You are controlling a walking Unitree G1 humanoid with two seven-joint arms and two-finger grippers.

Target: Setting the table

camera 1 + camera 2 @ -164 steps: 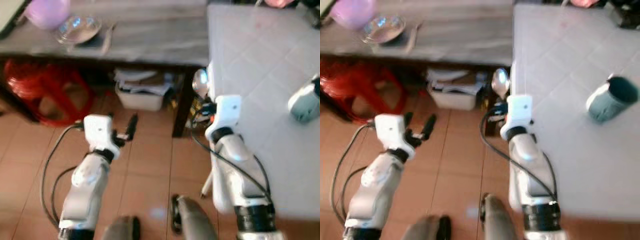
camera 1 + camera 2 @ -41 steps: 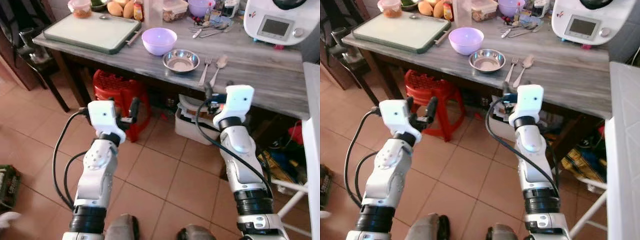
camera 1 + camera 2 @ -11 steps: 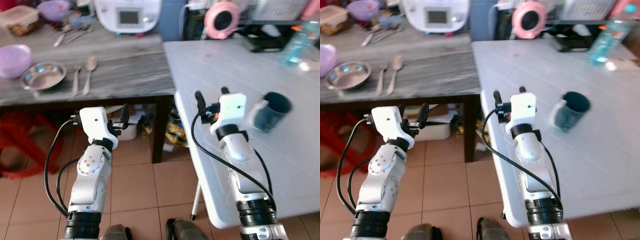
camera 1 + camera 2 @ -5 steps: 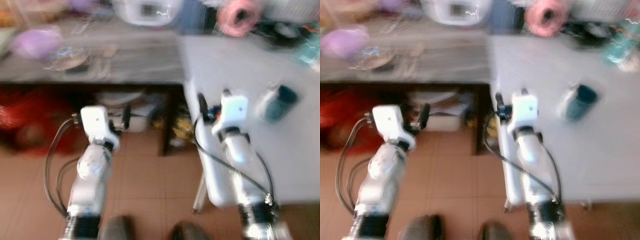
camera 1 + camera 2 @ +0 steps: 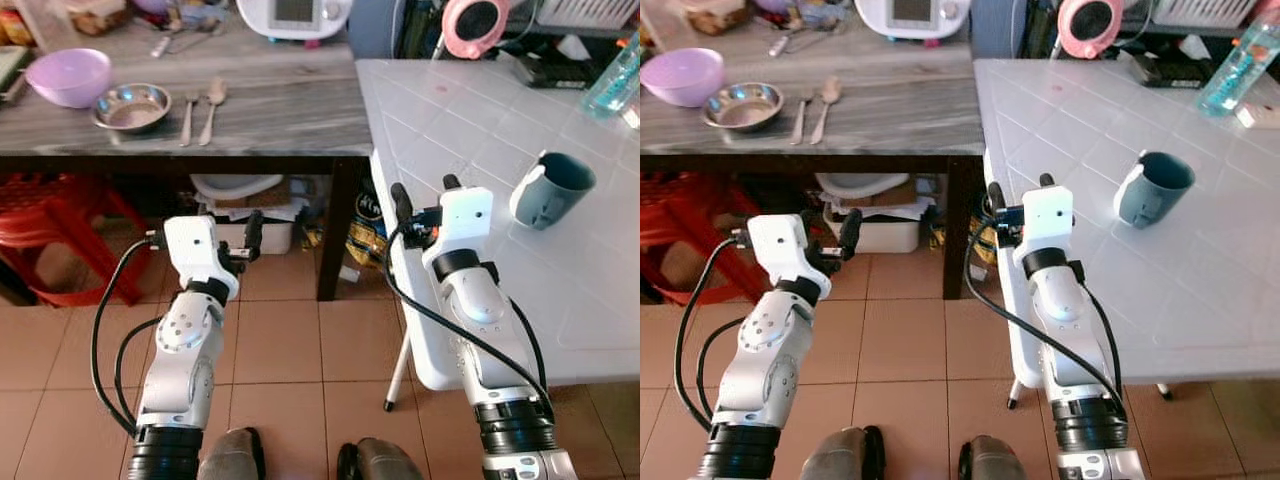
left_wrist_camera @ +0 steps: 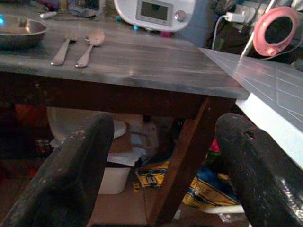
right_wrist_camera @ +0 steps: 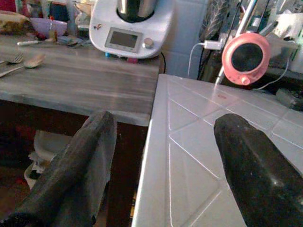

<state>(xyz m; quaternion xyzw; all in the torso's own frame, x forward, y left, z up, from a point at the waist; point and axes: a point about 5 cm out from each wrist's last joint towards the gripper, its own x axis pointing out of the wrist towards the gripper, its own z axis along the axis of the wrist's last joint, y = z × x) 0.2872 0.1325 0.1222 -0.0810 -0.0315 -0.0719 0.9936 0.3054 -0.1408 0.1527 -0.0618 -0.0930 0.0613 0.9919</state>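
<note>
Against the frame half a second back, the blur has cleared and the whole scene sits slightly shifted: the camera has moved, while the things on both worktops lie as they did.

The left gripper (image 5: 250, 232) hangs over the tiled floor in front of the dark wooden worktop (image 5: 280, 110), fingers spread and holding nothing. The right gripper (image 5: 420, 200) stands at the near corner of the white tiled worktop (image 5: 470, 130), fingers likewise apart and empty.

Table items on the wooden worktop: a lilac plastic bowl (image 5: 68, 76), just beside it a small stainless-steel bowl (image 5: 131, 106), then a metal fork (image 5: 188, 104) and a metal spoon (image 5: 213, 97) lying side by side. A grey-blue ceramic mug (image 5: 553, 189) stands upright on the white worktop, well apart from the right gripper.

Assessment: the cutlery is light, stiff and slippery, and lies flat; it is best pinched across the handle near mid-length. The steel bowl is light and smooth; take it by the rim. The mug is heavier and breakable; grip its wall or handle firmly.
</note>
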